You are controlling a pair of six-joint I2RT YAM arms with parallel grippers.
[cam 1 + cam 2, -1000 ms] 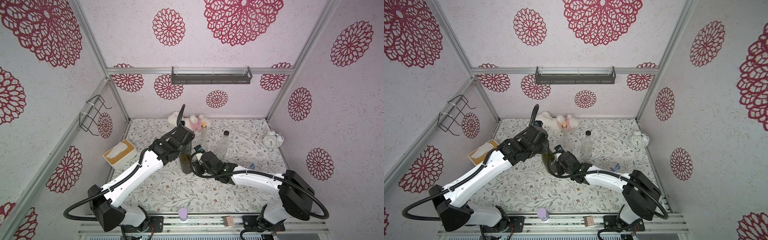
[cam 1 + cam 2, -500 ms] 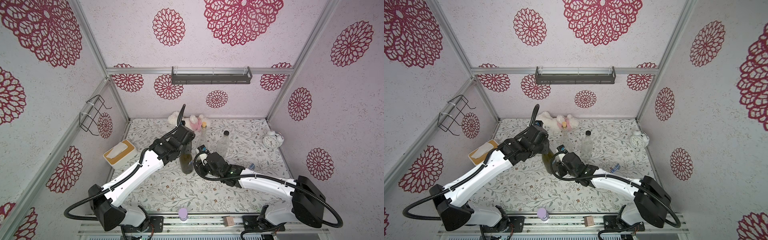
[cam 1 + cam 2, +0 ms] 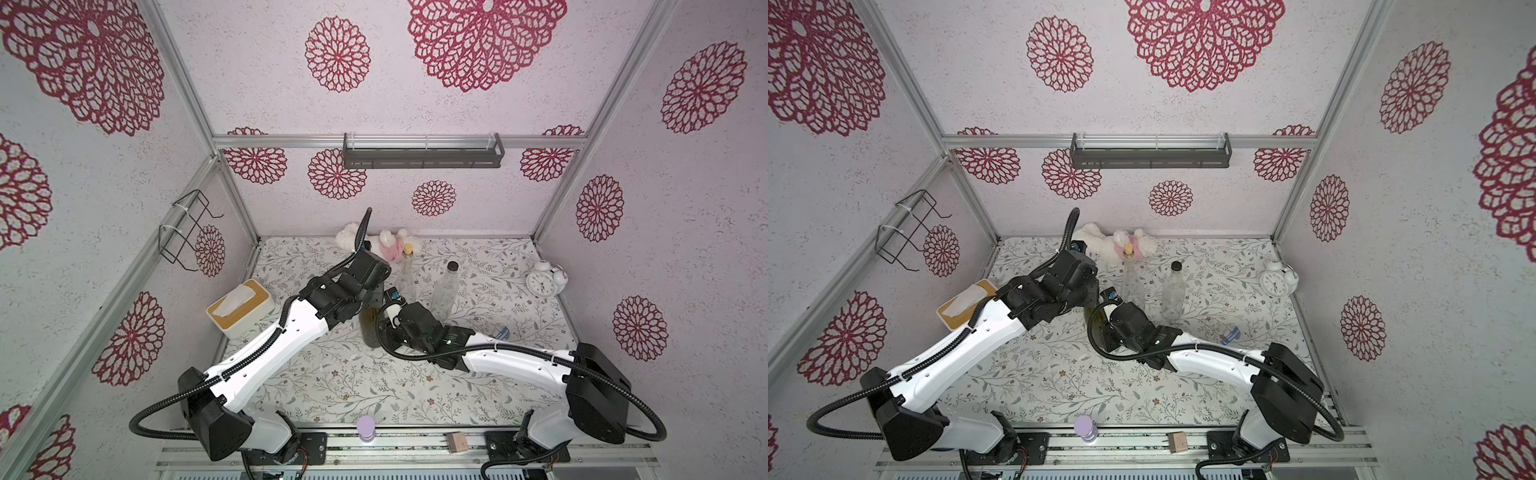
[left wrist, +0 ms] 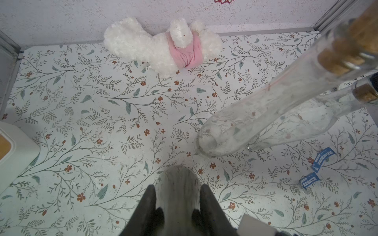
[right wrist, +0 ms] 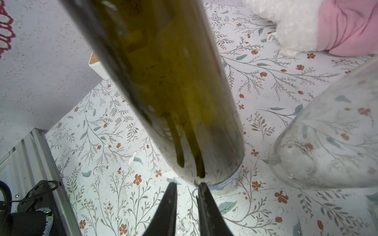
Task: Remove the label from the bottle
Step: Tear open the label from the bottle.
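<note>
Standing on its base, the green bottle (image 3: 369, 328) points vertically, neck up.

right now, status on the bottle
Left gripper shut on bottle neck. Right gripper slightly open at its base, by label strip. Clear bottle close beside.

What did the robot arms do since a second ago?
The right arm swung its elbow outward, then back; the right gripper ended slightly nearer the green bottle. The left gripper kept its jaws shut on that bottle's top. Plush toy and clock stayed put.
</note>
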